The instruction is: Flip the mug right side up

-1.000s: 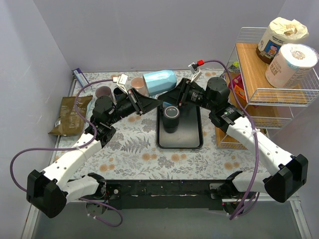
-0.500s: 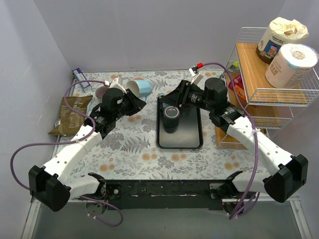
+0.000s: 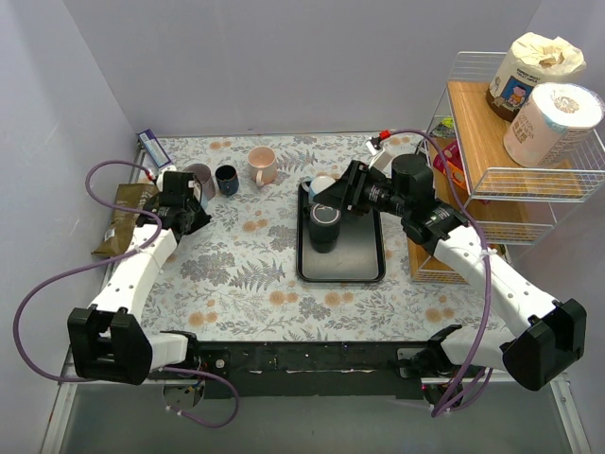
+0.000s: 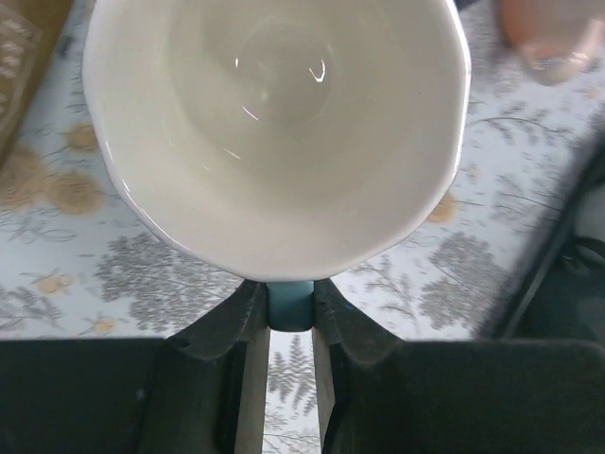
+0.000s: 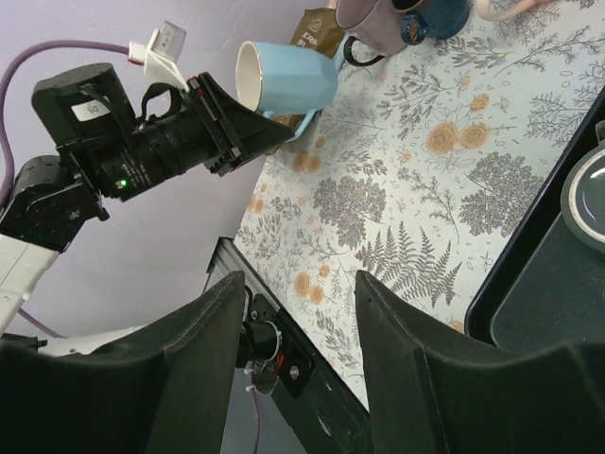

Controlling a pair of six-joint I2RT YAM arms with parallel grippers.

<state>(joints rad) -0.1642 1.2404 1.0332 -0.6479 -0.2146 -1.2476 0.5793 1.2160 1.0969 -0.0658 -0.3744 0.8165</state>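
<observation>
Swinging out to the far left of the top view, the left arm has carried the blue mug point(image 5: 284, 76) away from the middle of the counter point(image 3: 246, 274), where a second ago both arms met over it. The right tool point(image 5: 301, 284) has let go in that time and drawn back over the tray point(image 3: 302, 265), just above the black cup point(image 3: 324, 225). The handover looks finished, so the mug is now the left arm's job alone.

The left tool point(image 4: 290, 307) is clenched tight on the mug's blue handle, which sits pinched between its two fingers point(image 4: 248, 326). Its wrist camera looks straight into the white inside of the mug. From the right wrist view, the mug sits in the upper left of the frame, held out sideways with its mouth pointing up and to the left. It is close to the purple mug point(image 5: 373, 24) and the brown packet point(image 3: 128, 218). Whether its lower side touches the counter I cannot tell.

The right tool stands released, its fingers spread with bare counter, the black front rail and the left arm's base showing between them, touching nothing.

To my eye the mug is no longer upside down but not yet upright. It needs a further turn of the wrist to bring the mouth fully up before it goes down on its base.
</observation>
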